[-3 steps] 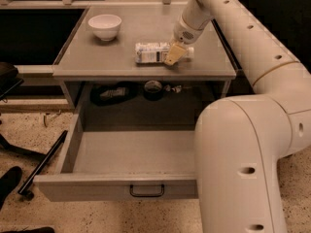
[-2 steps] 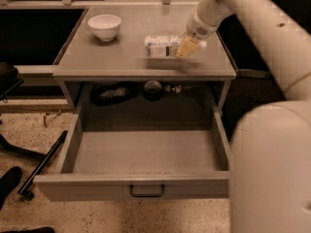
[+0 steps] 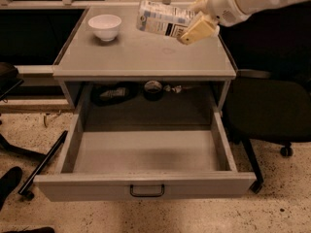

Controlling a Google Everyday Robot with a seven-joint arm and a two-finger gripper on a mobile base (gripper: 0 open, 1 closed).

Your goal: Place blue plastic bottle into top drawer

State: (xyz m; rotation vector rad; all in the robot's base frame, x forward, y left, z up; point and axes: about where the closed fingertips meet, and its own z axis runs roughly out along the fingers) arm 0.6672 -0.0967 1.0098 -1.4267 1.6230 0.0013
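Note:
The blue plastic bottle [image 3: 163, 18] is whitish with a pale label and dark print. It lies on its side in the air above the back of the cabinet top [image 3: 141, 55]. My gripper [image 3: 192, 19] is shut on its right end, with cream fingers [image 3: 197, 30] on either side. The arm comes in from the upper right. The top drawer [image 3: 146, 152] is pulled wide open below the cabinet top. Its grey inside holds nothing, and a small dark bar handle [image 3: 146, 191] sits on its front panel.
A white bowl [image 3: 104, 26] stands at the back left of the cabinet top. Dark items [image 3: 153, 89] lie on the shelf behind the drawer. A black chair [image 3: 267, 108] stands to the right. Chair legs and a shoe [image 3: 9, 181] are on the speckled floor at left.
My gripper has lifted the bottle off the cabinet top and carried it up and back. The arm has swung away to the upper right, uncovering the drawer's right side.

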